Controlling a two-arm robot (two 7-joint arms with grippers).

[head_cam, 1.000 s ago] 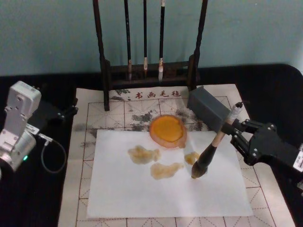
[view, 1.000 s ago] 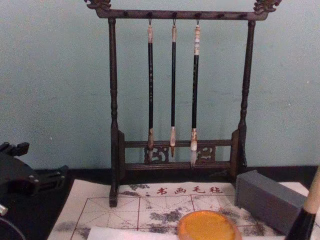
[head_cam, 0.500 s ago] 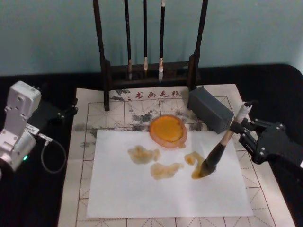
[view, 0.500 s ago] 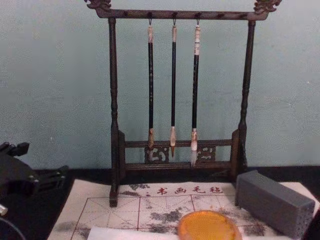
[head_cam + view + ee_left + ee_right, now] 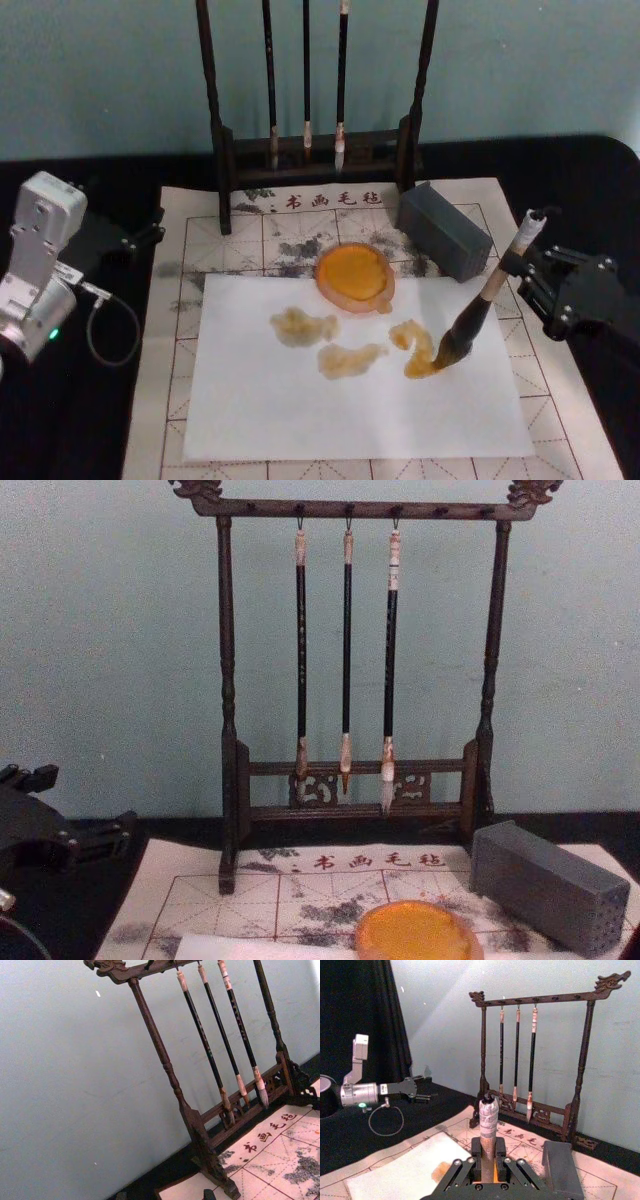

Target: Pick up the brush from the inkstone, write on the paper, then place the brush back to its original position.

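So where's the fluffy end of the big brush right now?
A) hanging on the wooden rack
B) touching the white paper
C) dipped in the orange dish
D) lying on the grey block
B: the brush, held tilted by the right gripper, has its tuft pressed on the white paper at the end of an orange-brown stroke. The left gripper is parked off to the left.

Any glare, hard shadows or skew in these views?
Right wrist view: pale light streak crosses the wall beside the brush rack. Left wrist view: the rack looks tilted. Head view: even light, no hard shadow under the brush on the paper.
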